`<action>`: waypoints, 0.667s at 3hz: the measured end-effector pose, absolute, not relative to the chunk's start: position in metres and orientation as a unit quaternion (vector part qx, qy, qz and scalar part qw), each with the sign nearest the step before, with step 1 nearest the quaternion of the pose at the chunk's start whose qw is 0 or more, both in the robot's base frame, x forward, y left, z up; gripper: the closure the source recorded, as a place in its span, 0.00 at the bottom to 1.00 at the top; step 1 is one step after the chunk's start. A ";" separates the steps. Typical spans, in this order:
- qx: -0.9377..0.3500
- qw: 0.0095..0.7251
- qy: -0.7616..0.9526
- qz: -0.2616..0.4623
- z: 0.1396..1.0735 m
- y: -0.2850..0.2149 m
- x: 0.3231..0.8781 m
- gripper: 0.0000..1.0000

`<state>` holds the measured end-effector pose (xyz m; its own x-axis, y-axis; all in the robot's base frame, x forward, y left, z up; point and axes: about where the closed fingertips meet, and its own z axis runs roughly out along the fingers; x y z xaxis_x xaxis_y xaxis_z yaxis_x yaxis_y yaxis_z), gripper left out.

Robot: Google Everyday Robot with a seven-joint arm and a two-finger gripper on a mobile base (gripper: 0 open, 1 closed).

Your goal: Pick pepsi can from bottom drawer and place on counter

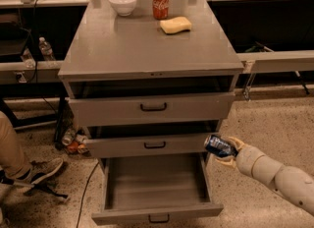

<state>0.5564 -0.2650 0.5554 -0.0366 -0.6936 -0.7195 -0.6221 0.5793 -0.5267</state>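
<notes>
The pepsi can (218,146), blue with silver ends, is held on its side in my gripper (226,151). The gripper is at the right front corner of the cabinet, level with the middle drawer's front and above the right edge of the bottom drawer (156,213). The bottom drawer is pulled out and its tray looks empty. The counter (142,45) is the grey cabinet top, well above the gripper. My pale arm (274,175) reaches in from the lower right.
On the counter stand a white bowl (122,3), a red Coca-Cola can (160,2) and a yellow sponge (175,24) near the back. A person's leg and shoe (29,170) are at lower left. Bottles lie on the floor left of the cabinet.
</notes>
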 end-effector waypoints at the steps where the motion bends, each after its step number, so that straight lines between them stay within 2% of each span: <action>1: -0.457 0.522 0.719 -0.035 0.556 -0.266 0.557 1.00; 2: -0.445 0.536 0.717 -0.033 0.568 -0.266 0.561 1.00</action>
<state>0.5611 -0.2662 0.5679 -0.0294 -0.6726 -0.7394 -0.6026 0.6021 -0.5238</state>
